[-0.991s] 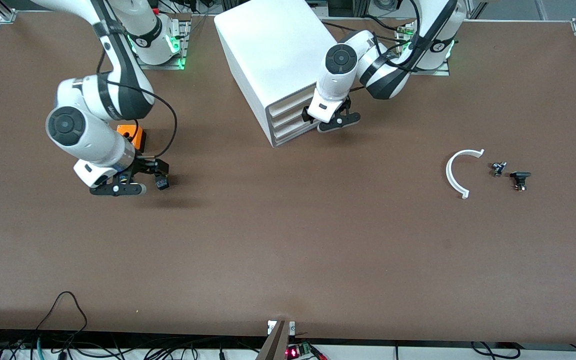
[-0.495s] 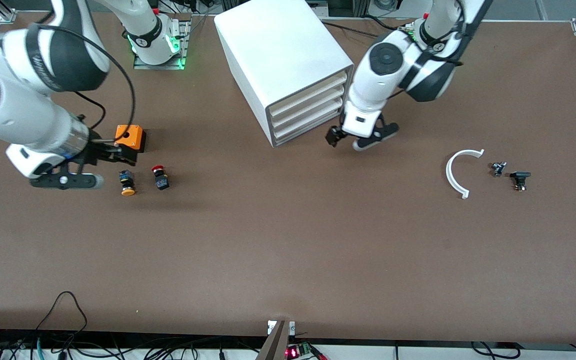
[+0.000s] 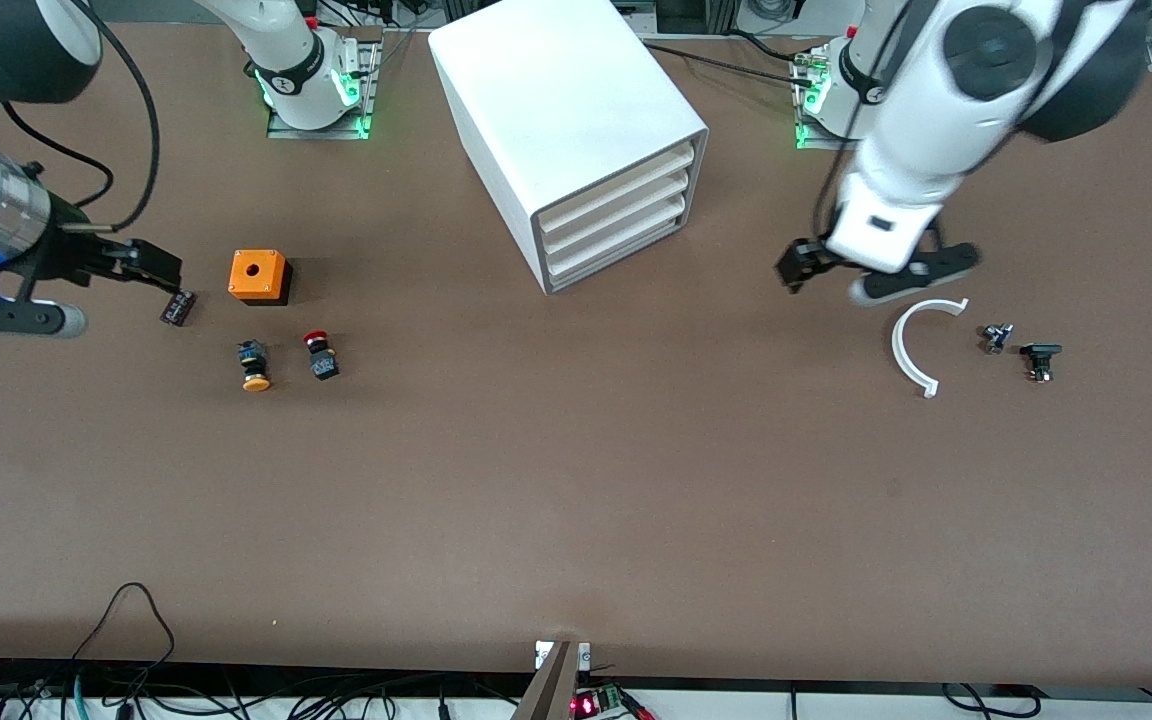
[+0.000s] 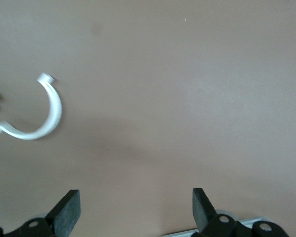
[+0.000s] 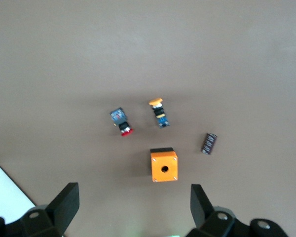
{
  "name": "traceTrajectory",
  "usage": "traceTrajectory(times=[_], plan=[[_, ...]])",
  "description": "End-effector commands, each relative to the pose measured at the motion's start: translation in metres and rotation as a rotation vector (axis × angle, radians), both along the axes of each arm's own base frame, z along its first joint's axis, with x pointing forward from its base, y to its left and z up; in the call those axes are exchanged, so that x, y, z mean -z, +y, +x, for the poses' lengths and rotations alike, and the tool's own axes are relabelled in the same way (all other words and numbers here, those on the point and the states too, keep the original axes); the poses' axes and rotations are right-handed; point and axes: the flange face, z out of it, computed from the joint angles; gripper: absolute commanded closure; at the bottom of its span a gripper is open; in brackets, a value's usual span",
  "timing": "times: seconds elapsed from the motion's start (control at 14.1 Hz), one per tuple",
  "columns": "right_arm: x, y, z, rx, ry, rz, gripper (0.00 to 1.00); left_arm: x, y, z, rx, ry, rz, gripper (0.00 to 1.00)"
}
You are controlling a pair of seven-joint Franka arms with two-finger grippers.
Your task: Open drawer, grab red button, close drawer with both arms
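The white cabinet (image 3: 576, 110) stands at the middle of the table's robot side, its four drawers (image 3: 616, 215) all pushed in. The red-capped button (image 3: 319, 355) lies on its side on the table, nearer the front camera than the orange box (image 3: 258, 276); it also shows in the right wrist view (image 5: 122, 121). My right gripper (image 3: 141, 262) is open and empty, up over the table toward the right arm's end; its wrist view shows the orange box just beyond the fingers (image 5: 64, 202). My left gripper (image 3: 801, 268) is open and empty over the table beside the white arc (image 3: 911, 345); its fingers (image 4: 202, 210) hold nothing.
An orange-capped button (image 3: 254, 365) lies beside the red one. A small black part (image 3: 176, 307) lies beside the orange box. Two small dark parts (image 3: 1021, 345) lie by the white arc, which also shows in the left wrist view (image 4: 39, 116).
The left gripper has left the cabinet's drawer fronts and swung toward the left arm's end, over the white arc. The right gripper has risen from above the buttons and moved toward the table's end.
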Motion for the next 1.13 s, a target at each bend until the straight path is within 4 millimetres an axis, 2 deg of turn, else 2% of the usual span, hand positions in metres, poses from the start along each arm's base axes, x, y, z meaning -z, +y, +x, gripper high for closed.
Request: traceTrajectory(times=[0.0,0.14,0.21,0.28,0.35,0.5,0.64,0.78,0.99,1.06], plan=[[-0.006,-0.071,-0.003,-0.007,0.000,0.021,0.00,-0.033,0.048,0.008,0.147,0.032,0.015,0.00],[-0.001,-0.099,-0.002,-0.017,-0.009,0.058,0.00,-0.054,0.093,0.012,0.234,0.063,0.016,0.00],[-0.001,-0.103,-0.003,-0.007,-0.003,0.058,0.00,-0.063,0.120,0.014,0.255,0.072,0.009,0.00],[0.000,-0.105,-0.005,0.001,0.001,0.059,0.00,-0.069,0.137,0.013,0.285,0.080,0.004,0.00],[0.008,-0.107,-0.005,0.004,0.007,0.061,0.00,-0.075,0.145,0.011,0.320,0.083,0.004,0.00],[0.012,-0.108,-0.011,0.005,-0.004,0.070,0.00,-0.089,0.149,0.009,0.353,0.082,0.013,0.00],[0.013,-0.107,-0.034,0.061,-0.012,0.075,0.00,-0.097,0.150,0.003,0.367,0.090,0.015,0.00],[0.012,-0.108,-0.060,0.066,-0.072,0.080,0.00,-0.092,0.151,0.004,0.439,0.104,0.009,0.00],[0.010,-0.105,-0.063,0.049,-0.097,0.071,0.00,-0.091,0.168,0.007,0.412,0.105,-0.008,0.00],[0.012,-0.105,-0.066,0.049,-0.098,0.072,0.00,-0.091,0.167,0.007,0.414,0.105,-0.008,0.00]])
